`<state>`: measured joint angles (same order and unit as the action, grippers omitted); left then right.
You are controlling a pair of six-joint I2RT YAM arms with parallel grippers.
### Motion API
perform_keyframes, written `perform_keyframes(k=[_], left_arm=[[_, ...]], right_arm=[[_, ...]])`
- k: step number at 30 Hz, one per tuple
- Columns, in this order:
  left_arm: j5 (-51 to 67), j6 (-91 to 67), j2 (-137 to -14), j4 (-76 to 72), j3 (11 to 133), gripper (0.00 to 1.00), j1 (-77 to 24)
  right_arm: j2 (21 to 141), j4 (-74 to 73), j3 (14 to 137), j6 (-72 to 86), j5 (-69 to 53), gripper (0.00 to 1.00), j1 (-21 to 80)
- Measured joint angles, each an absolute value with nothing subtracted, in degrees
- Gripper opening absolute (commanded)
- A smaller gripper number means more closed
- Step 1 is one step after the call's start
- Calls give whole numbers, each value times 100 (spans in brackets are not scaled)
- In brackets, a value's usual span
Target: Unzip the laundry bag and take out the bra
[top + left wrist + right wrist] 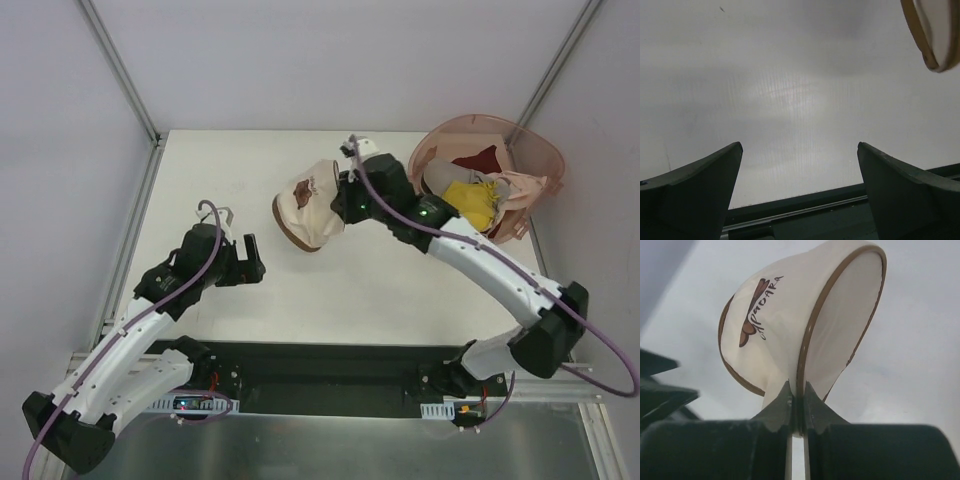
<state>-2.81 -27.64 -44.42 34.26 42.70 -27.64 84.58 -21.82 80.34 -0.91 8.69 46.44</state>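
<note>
The laundry bag [308,206] is a cream dome pouch with brown trim and a brown logo, at mid-table. My right gripper [338,203] is shut on its brown-trimmed rim; in the right wrist view the fingertips [796,394] pinch the rim and the bag [785,310] stands above them. My left gripper [255,262] is open and empty, to the left of the bag and apart from it; the left wrist view shows its fingers [710,175] spread over bare table, with the bag's edge [935,35] at the top right. The bra is not visible.
A large pink translucent basket [534,160] stands at the back right, holding a yellow garment [470,200] and a dark red cloth [482,160]. White walls enclose the table on the left, the back and the right. A black rail [320,372] runs along the near edge.
</note>
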Motion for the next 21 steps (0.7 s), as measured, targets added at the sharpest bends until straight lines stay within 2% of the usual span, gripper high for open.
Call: perform_keyframes(k=[1, 2, 3, 6, 9, 12, 16, 21], left_arm=[[-375, -2740, -4405, 3463, 4307, 99, -2764], [-475, -2714, -4342, 3533, 4364, 99, -2764], [-569, -2689, -4265, 3590, 4425, 99, -2764], [-753, -2609, -4012, 3677, 4576, 99, -2764], [-801, -2556, -3813, 3691, 4696, 99, -2764], [-805, -2528, -3780, 3736, 4735, 99, -2764], [-808, -2510, -3811, 3881, 4735, 99, -2764], [-812, -2477, -3848, 4003, 4735, 99, -2764]], right_arm=[[8272, -2156, 8012, 69, 558, 3, 4567], [8062, -2071, 7964, 285, 89, 19, 4397], [7891, -1964, 7898, 534, -311, 69, 4202], [7824, -1675, 7640, 1129, -1227, 95, 3468], [8414, -1715, 7481, 1396, -1505, 98, 2915], [8989, -2012, 7159, 1511, -1435, 98, 2842], [9028, -2696, 7037, 1468, -801, 96, 3264], [8919, -2991, 7655, 1068, 432, 96, 4191]])
